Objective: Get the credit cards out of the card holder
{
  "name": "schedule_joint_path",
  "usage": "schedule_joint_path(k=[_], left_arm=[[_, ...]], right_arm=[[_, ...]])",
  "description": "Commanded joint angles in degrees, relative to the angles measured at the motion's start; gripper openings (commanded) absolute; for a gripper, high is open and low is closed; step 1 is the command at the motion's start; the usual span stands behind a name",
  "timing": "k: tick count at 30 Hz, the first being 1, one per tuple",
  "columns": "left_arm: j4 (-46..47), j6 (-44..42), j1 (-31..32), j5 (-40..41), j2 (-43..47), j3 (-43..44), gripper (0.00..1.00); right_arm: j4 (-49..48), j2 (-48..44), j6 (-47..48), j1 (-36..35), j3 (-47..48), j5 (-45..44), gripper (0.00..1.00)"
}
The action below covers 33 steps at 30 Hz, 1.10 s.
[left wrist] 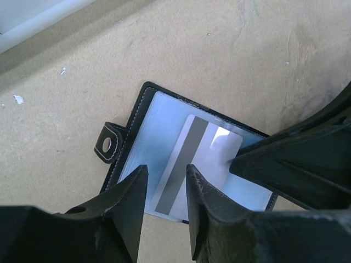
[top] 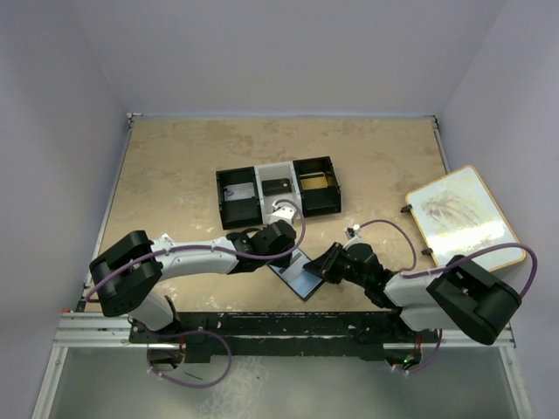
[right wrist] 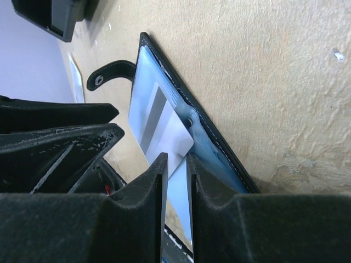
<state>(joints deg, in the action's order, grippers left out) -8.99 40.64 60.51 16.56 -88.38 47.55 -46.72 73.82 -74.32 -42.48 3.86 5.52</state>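
Observation:
The card holder (top: 301,278) lies open on the table between my two grippers, its pale-blue sleeves facing up (left wrist: 148,131) (right wrist: 143,71). A pale card with a grey stripe (left wrist: 200,156) (right wrist: 162,129) lies on the sleeve, slanting toward the holder's near edge. My left gripper (top: 295,255) (left wrist: 166,167) is open, its tips just above the card's lower end and holding nothing. My right gripper (top: 326,266) (right wrist: 176,156) is shut to a narrow slit and empty. Its tips sit at the card's far corner on the sleeve, and its fingers (left wrist: 296,164) show in the left wrist view.
A black-and-white three-compartment tray (top: 238,194) stands behind the holder, with a dark card (top: 278,186) in the middle compartment and a gold one (top: 314,182) in the right. A pale board with a tan rim (top: 458,214) lies at the right. The holder's strap tab (left wrist: 107,143) sticks out.

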Motion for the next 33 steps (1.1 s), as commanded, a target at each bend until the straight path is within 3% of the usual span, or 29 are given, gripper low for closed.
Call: schedule_joint_path(k=[1, 13, 21, 25, 28, 33], left_arm=[[2.4, -1.7, 0.2, -2.1, -1.2, 0.9, 0.32], [-0.3, 0.3, 0.4, 2.9, -5.1, -1.9, 0.22], [-0.7, 0.0, 0.4, 3.3, -5.0, -1.8, 0.21], [-0.3, 0.4, 0.4, 3.1, -4.8, -1.9, 0.2], [0.0, 0.7, 0.3, 3.2, -4.1, -2.3, 0.19], [-0.6, 0.9, 0.4, 3.8, -3.2, -2.6, 0.19]], right_arm=[[-0.1, 1.8, 1.1, -0.2, 1.2, -1.2, 0.24], [-1.2, 2.2, 0.6, -0.2, 1.3, -1.5, 0.26], [-11.2, 8.1, -1.4, -0.2, 1.4, 1.8, 0.25], [-14.8, 11.7, -1.3, -0.4, 2.4, 3.5, 0.2], [-17.2, 12.7, -1.6, -0.4, 1.5, 3.4, 0.11], [-15.2, 10.6, -1.6, -0.4, -0.3, 3.0, 0.06]])
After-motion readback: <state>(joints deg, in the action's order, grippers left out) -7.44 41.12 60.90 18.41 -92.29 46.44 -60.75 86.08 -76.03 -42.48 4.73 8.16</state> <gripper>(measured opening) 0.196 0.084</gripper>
